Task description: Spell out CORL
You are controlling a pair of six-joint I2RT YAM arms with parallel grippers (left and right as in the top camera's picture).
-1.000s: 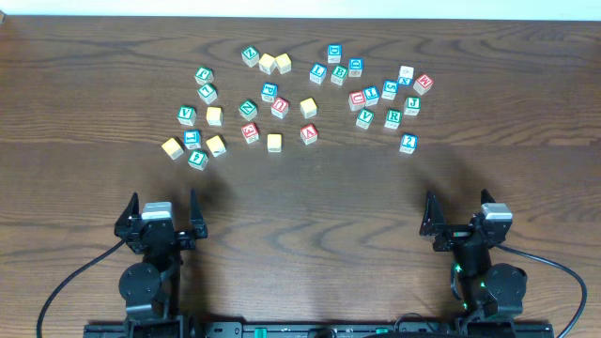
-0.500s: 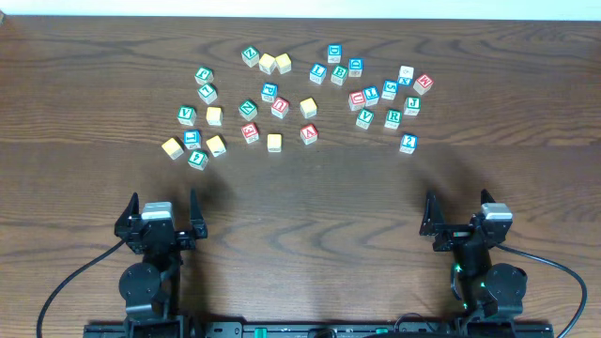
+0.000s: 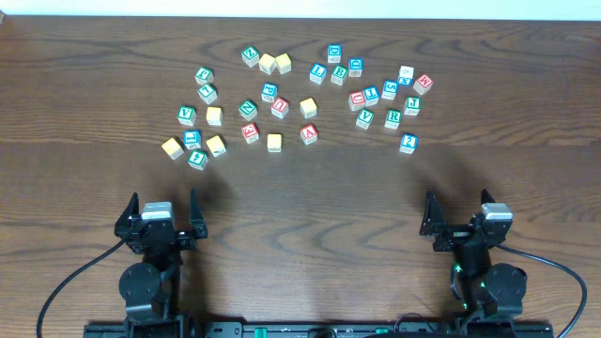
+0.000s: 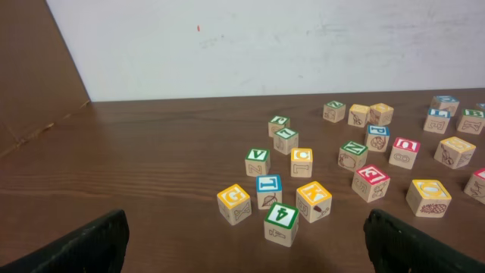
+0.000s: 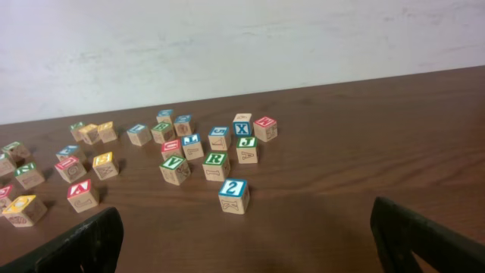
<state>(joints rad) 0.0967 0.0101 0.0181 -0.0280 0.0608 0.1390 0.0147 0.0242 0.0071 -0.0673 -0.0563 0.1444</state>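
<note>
Table [image 3: 300, 216]: one, dark wood, with a pale wall behind it in both wrist views.
Arms: two, at 7 o'clock and 5 o'clock of the table.
Left gripper [image 3: 162, 207]: fingers spread wide with nothing between them, at 7 o'clock, well apart from every cube.
Right gripper [image 3: 460, 214]: fingers spread wide and empty, at 5 o'clock, also well clear of the cubes.
Cubes, total: thirty-one counted from overhead, scattered loosely toward 12 o'clock of the table. None is stacked.
Green-topped: ten.
Blue-topped: eight.
Yellow-topped cubes [image 3: 214, 115]: seven. From above their faces look plain. Two of them touch at 11 o'clock of the scatter, three sit out at 8 o'clock, and two lie near the middle.
Red-topped: five.
Pale-topped: one, at 2 o'clock of the scatter.
C and O: I cannot tell which cubes carry them.
R cube [image 3: 392, 118]: one, white letter on green, at 3 o'clock of the scatter. It sits just beside a V cube [image 3: 364, 117], which is on its 9 o'clock side.
L cube [image 3: 317, 72]: one, blue, at 1 o'clock of the scatter.
V cubes: two, the second V cube [image 3: 187, 115] at 9 o'clock.
A cube [image 3: 309, 133]: one, red, at 6 o'clock.
2 cube [image 3: 408, 143]: one, blue, alone at 4 o'clock. It is the cube nearest the right gripper.
</note>
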